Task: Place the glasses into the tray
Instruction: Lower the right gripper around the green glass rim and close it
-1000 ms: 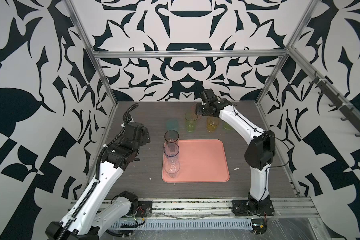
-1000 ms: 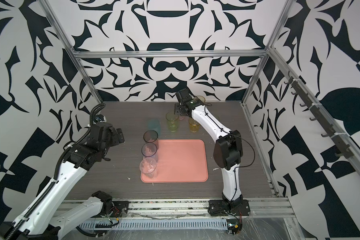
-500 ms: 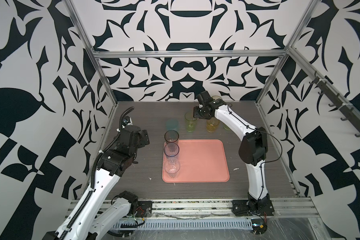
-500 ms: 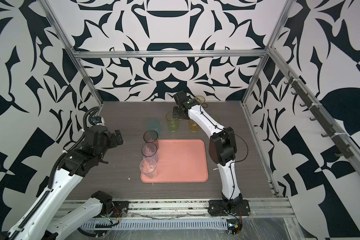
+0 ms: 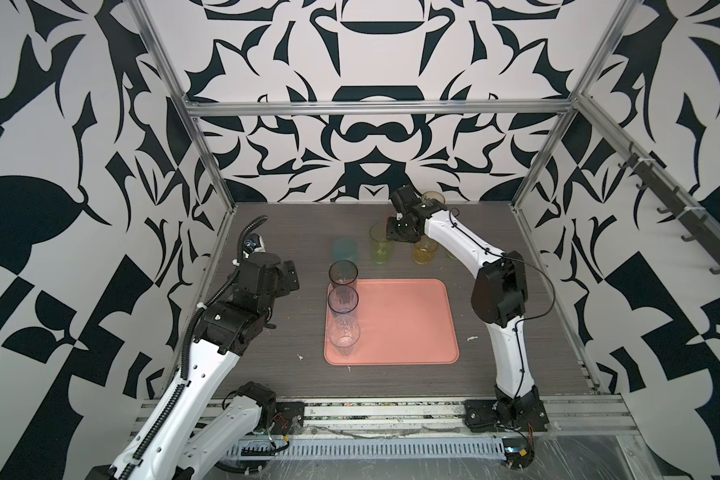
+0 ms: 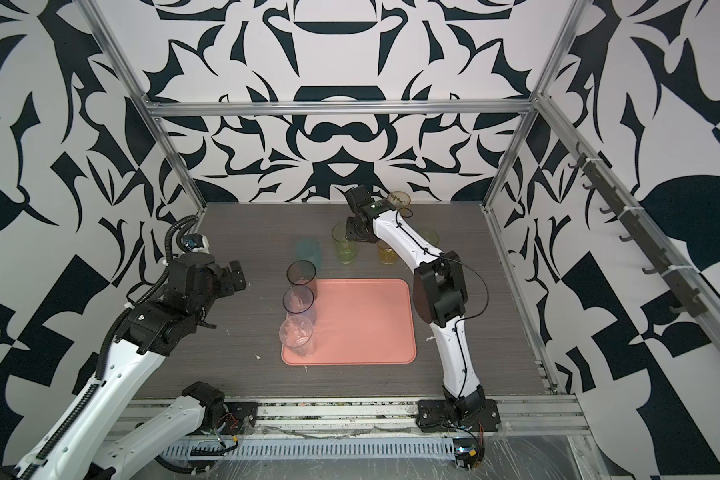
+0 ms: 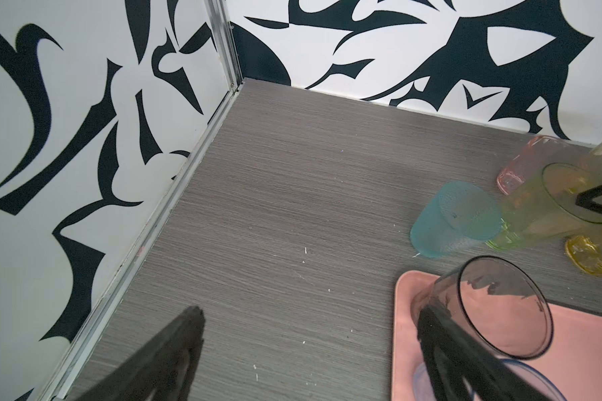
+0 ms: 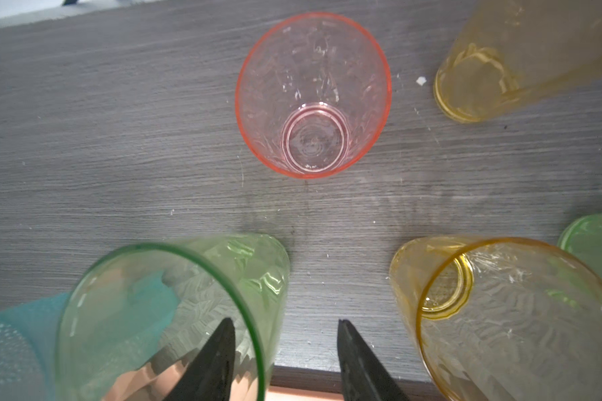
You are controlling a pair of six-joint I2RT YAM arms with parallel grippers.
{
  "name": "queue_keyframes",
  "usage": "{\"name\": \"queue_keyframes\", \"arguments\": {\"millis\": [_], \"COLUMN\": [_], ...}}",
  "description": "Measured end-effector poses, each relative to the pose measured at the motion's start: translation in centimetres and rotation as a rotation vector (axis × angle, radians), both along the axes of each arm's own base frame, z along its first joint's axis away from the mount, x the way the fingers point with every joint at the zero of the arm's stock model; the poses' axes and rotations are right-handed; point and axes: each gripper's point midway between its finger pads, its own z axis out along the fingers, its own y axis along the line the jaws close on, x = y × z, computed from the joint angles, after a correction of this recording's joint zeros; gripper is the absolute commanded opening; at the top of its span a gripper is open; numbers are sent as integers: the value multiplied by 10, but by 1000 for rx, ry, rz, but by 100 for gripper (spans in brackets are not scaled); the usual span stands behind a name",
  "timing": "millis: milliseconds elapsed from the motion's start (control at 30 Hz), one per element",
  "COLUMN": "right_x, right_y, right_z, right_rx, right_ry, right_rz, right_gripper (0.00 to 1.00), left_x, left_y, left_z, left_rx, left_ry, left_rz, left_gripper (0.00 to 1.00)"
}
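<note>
The salmon-pink tray (image 5: 408,324) lies mid-table. Three glasses stand along its left edge: smoky grey (image 5: 343,272), blue (image 5: 343,299) and clear (image 5: 343,334). Behind the tray, on the table, stand a teal glass (image 5: 344,249), a green one (image 5: 381,245), a short yellow one (image 5: 425,252) and a tall amber one (image 5: 433,196). In the right wrist view the pink glass (image 8: 313,93) stands beyond them. My right gripper (image 8: 285,322) is open and straddles the green glass's (image 8: 251,264) wall, one finger inside. My left gripper (image 7: 309,309) hangs open and empty, left of the tray (image 7: 402,312).
A second green glass (image 8: 595,243) stands beside the short yellow glass (image 8: 501,312), partly behind my right arm in both top views. Patterned walls and metal frame posts close in the table on three sides.
My right gripper has come forward and down from the back onto the green glass's rim, and its jaws have narrowed. My left arm has drifted slightly toward the front.
</note>
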Motion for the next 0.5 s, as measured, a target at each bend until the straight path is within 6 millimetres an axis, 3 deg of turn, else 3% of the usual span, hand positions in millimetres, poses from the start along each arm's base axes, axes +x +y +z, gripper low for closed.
{"name": "queue_keyframes", "arguments": {"millis": [333,500], "right_x": [3,4], "right_y": [2,2], "right_z": [-5,-4], "right_rx": [-10,-11], "right_ry": [1,-5], "right_rz": [13,21], "right_gripper": [41,28], "left_x": [0,0], "left_y": [-1,-2], "left_z": [0,0], "left_rx": [-5,-6], "left_ry": [2,2], "left_rz": [-7,-8], "left_gripper": [99,99]}}
